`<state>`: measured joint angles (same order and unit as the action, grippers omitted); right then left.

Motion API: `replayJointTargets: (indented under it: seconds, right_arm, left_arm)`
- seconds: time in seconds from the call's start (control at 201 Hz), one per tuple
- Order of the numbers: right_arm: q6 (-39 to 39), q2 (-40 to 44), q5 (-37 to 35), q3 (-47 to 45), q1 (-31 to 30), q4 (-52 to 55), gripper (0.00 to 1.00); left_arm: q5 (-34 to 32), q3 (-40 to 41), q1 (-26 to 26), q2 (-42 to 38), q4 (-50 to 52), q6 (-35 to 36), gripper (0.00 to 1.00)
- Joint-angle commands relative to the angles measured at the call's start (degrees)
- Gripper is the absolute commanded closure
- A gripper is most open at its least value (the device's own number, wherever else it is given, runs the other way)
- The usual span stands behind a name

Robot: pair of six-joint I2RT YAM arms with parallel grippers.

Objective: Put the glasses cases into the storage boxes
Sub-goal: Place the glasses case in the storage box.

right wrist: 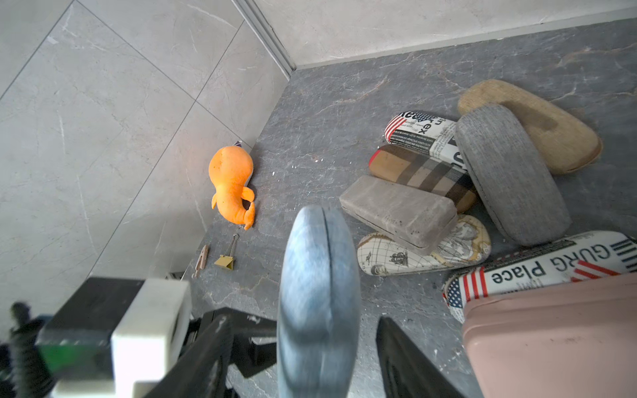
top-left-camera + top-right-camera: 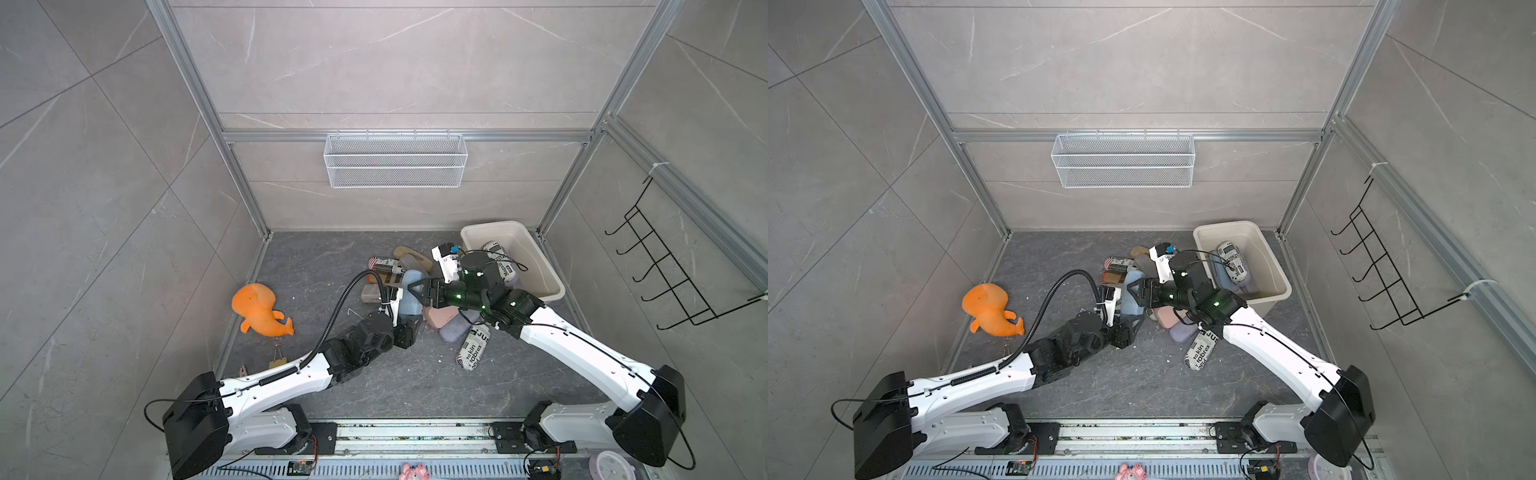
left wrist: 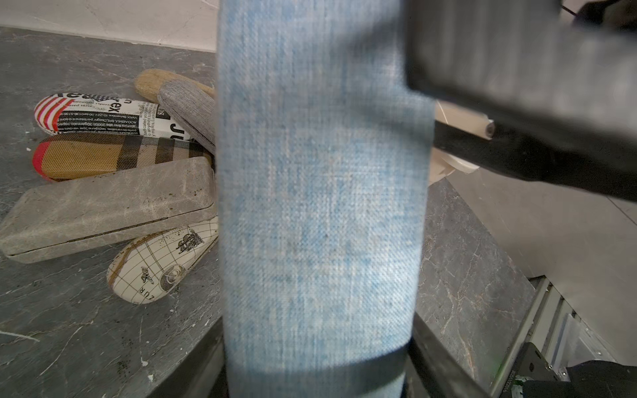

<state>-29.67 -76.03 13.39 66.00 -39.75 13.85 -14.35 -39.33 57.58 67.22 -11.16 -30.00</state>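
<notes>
My left gripper (image 3: 317, 344) is shut on the lower end of a blue fabric glasses case (image 2: 411, 291), which it holds on end above the floor. My right gripper (image 1: 303, 324) straddles the upper end of that case (image 1: 317, 293), its jaws open with a gap on each side. The cream storage box (image 2: 548, 266) stands at the back right with a newspaper-print case (image 2: 496, 253) inside; the right arm hides more of its contents. Several cases lie on the floor: tan (image 1: 537, 124), grey (image 1: 510, 172), plaid (image 3: 103, 155), stone-grey (image 3: 103, 206), map-print (image 3: 162, 262), pink (image 2: 440, 318), lilac (image 2: 455, 330), newsprint (image 2: 473, 347).
An orange plush toy (image 2: 259, 309) lies by the left wall, with a binder clip (image 2: 277, 357) and a clothes peg (image 2: 242, 370) near it. A white wire basket (image 2: 395, 160) hangs on the back wall. A black hook rack (image 2: 665, 270) hangs on the right wall.
</notes>
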Motion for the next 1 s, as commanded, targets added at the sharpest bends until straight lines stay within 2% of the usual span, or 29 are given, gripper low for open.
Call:
replayJointTargets:
  seconds: [0.0, 0.135, 0.229, 0.324, 0.439, 0.508, 0.688, 0.788, 0.992]
  right_arm:
    - [0.1, -1.5, -2.3, 2.3, -1.4, -0.9, 0.33]
    - [-0.4, -2.3, -2.2, 2.5, -2.2, -0.9, 0.46]
    - [-0.2, -2.0, -3.0, 2.6, -2.4, -0.7, 0.60]
    - [0.0, -2.0, -3.5, 3.3, -2.4, -0.1, 0.62]
    - [0.7, -2.2, -4.7, 5.0, -2.4, 1.1, 0.63]
    - [1.5, -2.7, -7.8, 7.1, -2.4, 2.9, 0.63]
    - [6.7, -6.7, -15.4, 16.5, -0.5, 9.9, 0.63]
    - [10.9, -8.8, -18.1, 22.5, 4.3, 15.9, 0.63]
    - [22.0, -12.4, -31.6, 33.6, 15.6, 25.7, 0.63]
  left_arm:
    - [1.2, -1.0, -0.3, -1.6, -5.4, 0.6, 0.40]
    - [0.1, -1.3, -0.3, -1.6, -4.6, 1.1, 0.40]
    - [0.1, -0.9, -0.4, -1.3, -5.5, 1.4, 0.39]
    - [1.1, 0.7, -0.3, -1.1, -8.2, 1.5, 0.15]
    - [0.8, 4.4, -0.4, -3.4, -11.3, 0.6, 0.01]
    - [0.0, 6.7, -0.4, -6.0, -12.1, 0.3, 0.00]
    - [-5.9, 10.3, -0.3, -13.8, -4.3, -2.8, 0.01]
    - [-8.4, 12.6, -0.3, -17.8, -0.5, -5.2, 0.01]
    - [-10.8, 14.7, -0.3, -23.9, 5.5, -6.3, 0.02]
